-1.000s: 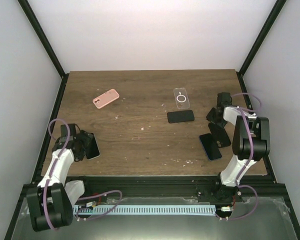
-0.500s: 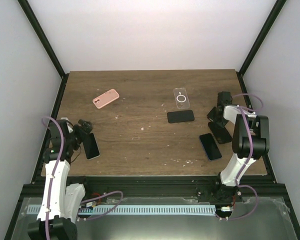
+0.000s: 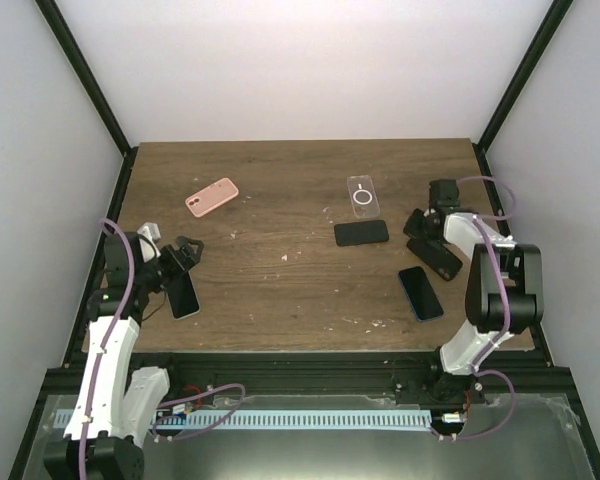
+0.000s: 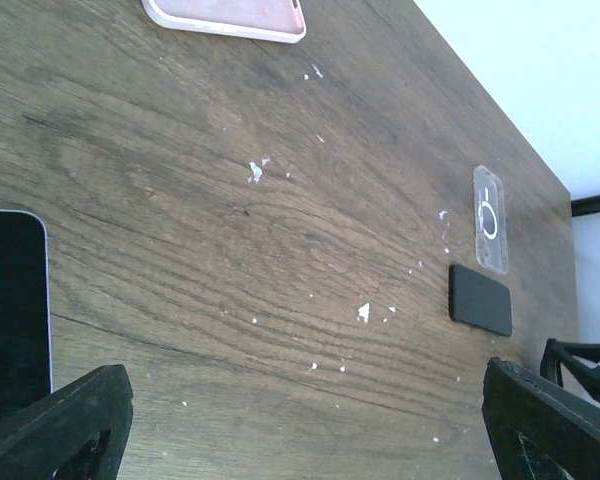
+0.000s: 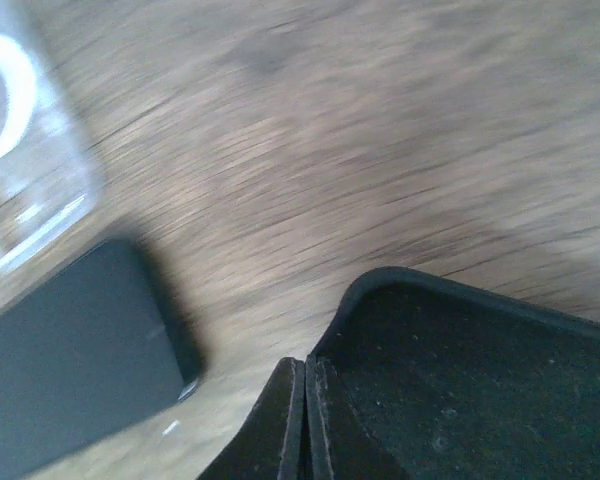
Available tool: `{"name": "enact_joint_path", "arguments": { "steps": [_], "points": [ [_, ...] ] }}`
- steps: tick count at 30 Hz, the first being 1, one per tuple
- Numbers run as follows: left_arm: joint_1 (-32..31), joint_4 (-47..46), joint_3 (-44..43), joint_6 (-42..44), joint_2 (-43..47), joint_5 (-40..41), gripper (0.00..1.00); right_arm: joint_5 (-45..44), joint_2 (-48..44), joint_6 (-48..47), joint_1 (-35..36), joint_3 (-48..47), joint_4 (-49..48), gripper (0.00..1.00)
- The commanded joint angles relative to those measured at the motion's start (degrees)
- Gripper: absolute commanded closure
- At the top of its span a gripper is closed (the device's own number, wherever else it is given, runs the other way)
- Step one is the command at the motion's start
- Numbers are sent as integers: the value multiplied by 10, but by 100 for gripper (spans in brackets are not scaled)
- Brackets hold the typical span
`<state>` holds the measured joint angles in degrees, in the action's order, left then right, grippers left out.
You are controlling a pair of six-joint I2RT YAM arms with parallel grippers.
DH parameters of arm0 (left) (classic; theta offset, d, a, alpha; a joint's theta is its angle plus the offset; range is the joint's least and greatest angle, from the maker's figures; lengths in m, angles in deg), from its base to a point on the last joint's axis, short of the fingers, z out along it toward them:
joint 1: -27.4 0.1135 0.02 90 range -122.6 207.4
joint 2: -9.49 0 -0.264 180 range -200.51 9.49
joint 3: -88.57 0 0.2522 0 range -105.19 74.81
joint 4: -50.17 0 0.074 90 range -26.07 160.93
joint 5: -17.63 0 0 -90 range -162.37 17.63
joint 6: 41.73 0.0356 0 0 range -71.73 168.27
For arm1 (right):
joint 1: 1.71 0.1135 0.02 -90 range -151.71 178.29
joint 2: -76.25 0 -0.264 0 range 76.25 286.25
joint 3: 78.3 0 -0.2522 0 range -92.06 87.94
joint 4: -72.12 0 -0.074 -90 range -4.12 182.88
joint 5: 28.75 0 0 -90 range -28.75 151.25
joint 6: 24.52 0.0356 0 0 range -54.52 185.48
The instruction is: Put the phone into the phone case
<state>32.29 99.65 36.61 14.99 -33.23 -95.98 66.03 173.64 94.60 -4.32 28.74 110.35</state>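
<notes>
Though blurred, ringed case [image 5: 42, 200] beside phone [image 5: 80, 350]

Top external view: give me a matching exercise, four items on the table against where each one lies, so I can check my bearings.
Things:
1. pink case
2. clear case
3. black case
4. dark-screened phone

Places:
A. at the fingertips of the right gripper
B. beside the left gripper
C. far side of the table, left of centre
D. far side, right of centre

Pairs: 1-C; 2-D; 3-A; 4-B
</notes>
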Motion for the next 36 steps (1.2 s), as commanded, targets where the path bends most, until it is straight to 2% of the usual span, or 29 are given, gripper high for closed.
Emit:
{"name": "enact_joint_path", "arguments": {
  "steps": [1,7,12,19,23,26,30,36],
  "points": [
    [-4,1,-11,15,-2,-13,4,60,-65,-80,74,11,2,99],
    [-7,-3,-9,13,-11,-22,4,93,-125,-122,204,32,-8,99],
    [-9,-4,-9,11,-21,-31,4,127,-141,-142,317,45,-21,99],
    [-19,-3,-11,2,-39,-37,5,142,-107,-178,465,31,-9,99],
    [-27,-7,-9,2,-51,-36,6,122,-67,-201,532,15,19,98],
    [-32,-7,-9,0,-65,-43,6,110,-46,-204,557,10,35,94],
    [-44,-7,-10,-1,-77,-48,7,97,-52,-190,558,18,39,83],
    [-50,-8,-6,-1,-72,-50,8,33,-76,-112,544,3,66,67]
  ]
}}
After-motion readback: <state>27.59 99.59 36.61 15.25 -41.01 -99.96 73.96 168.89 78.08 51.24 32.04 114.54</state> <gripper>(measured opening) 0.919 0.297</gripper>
